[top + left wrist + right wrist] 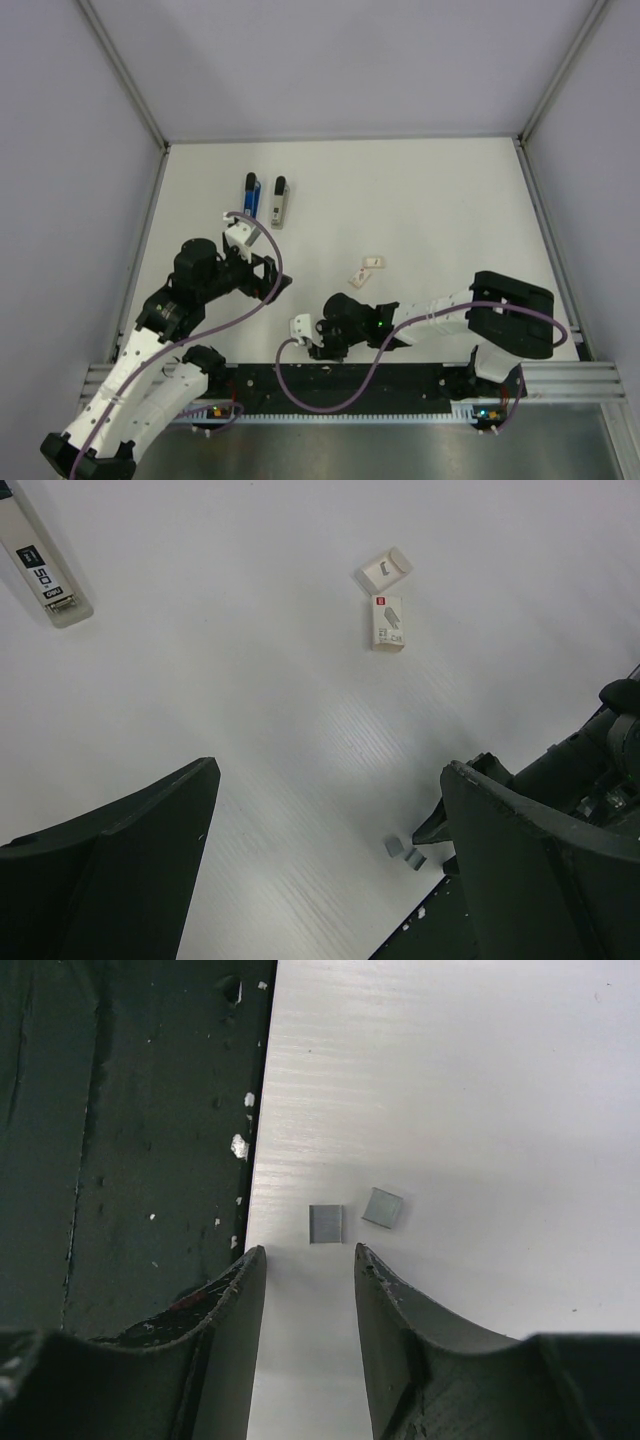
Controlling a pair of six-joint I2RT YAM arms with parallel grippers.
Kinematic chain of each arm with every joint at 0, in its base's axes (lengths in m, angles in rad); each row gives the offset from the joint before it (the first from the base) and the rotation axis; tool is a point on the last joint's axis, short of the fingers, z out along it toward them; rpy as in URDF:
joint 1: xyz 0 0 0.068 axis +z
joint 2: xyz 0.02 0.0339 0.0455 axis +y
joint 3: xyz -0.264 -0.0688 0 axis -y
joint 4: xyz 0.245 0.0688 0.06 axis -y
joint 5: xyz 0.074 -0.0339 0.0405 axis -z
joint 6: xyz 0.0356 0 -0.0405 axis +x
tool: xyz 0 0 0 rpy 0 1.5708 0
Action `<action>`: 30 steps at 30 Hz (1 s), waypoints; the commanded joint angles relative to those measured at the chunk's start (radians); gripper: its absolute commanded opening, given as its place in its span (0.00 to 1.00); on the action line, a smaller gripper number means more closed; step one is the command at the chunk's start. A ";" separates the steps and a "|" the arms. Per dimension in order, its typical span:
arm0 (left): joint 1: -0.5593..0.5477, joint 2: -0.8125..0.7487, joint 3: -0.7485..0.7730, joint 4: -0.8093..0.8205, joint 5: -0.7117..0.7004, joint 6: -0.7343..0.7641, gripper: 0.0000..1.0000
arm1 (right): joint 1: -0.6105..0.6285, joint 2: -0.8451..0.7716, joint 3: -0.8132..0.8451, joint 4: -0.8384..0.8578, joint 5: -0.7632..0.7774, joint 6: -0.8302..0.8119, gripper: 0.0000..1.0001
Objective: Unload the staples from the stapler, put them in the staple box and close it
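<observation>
Empty right fingers point(235, 1300) apart, two staple strips point(325, 1224) just ahead on surface point(480, 1090), probably already unloaded; left fingers point(120, 860) apart, stapler point(252, 193) far beyond.

Plenty of open desk point(450, 200) centre and far right. In the way: small boxes point(358, 277) mid-desk, two staplers far left, black rail point(120, 1110) right beside right claw point(310, 1260), staple strips point(325, 1223) just ahead.

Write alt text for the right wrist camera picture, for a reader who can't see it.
Two small grey squares, perhaps staple strips, lie close together but not touching on a white table, just past the right gripper. Its dark fingers stand slightly apart and hold nothing. A black strip runs down the left side.
</observation>
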 commanded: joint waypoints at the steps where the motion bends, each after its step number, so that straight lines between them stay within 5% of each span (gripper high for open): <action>1: 0.003 0.002 -0.002 0.013 -0.013 0.012 0.98 | 0.015 0.025 0.049 0.050 -0.017 -0.016 0.40; 16: 0.003 0.006 -0.002 0.013 -0.018 0.015 0.99 | 0.013 0.059 0.078 0.067 -0.030 -0.017 0.38; 30: 0.003 -0.001 -0.003 0.012 -0.021 0.015 0.98 | 0.013 0.028 0.063 0.055 0.007 -0.002 0.15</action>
